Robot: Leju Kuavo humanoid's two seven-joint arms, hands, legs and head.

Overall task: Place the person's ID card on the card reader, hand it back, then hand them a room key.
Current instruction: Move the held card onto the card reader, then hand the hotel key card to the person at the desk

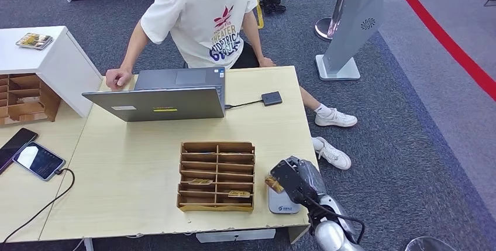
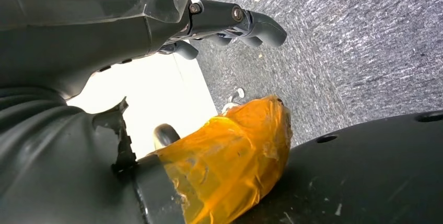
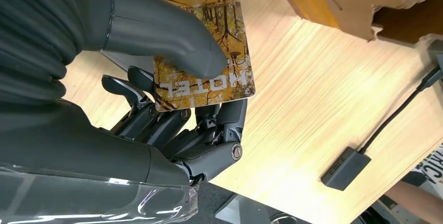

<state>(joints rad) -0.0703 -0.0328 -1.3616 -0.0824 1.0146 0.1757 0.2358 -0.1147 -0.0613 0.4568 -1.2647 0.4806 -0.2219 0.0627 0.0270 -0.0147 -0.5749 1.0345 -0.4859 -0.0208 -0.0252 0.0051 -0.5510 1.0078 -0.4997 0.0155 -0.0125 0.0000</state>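
Note:
My right hand point(image 1: 295, 178) hovers over the table's near right corner and pinches a yellow-brown room key card point(image 1: 273, 184) printed HOTEL point(image 3: 230, 25) between the thumb point(image 3: 172, 41) and the fingers beneath it. A white pad-like device point(image 1: 282, 206) lies just below that hand. A small black box point(image 1: 271, 98) on a cable point(image 3: 345, 169) sits at the far right of the table beside the laptop. The person point(image 1: 205, 23) sits across the table, both hands at its far edge. My left hand point(image 2: 235, 20) hangs beside the table over carpet, holding nothing, its thumb wrapped in orange tape.
A wooden slotted organizer point(image 1: 216, 175) with a few key cards stands left of my right hand. An open laptop point(image 1: 169, 96) stands at the table's far side. Two phones point(image 1: 38, 160) lie on the left table. A white cabinet point(image 1: 52, 58) and a floor stand point(image 1: 351, 23) flank the desk.

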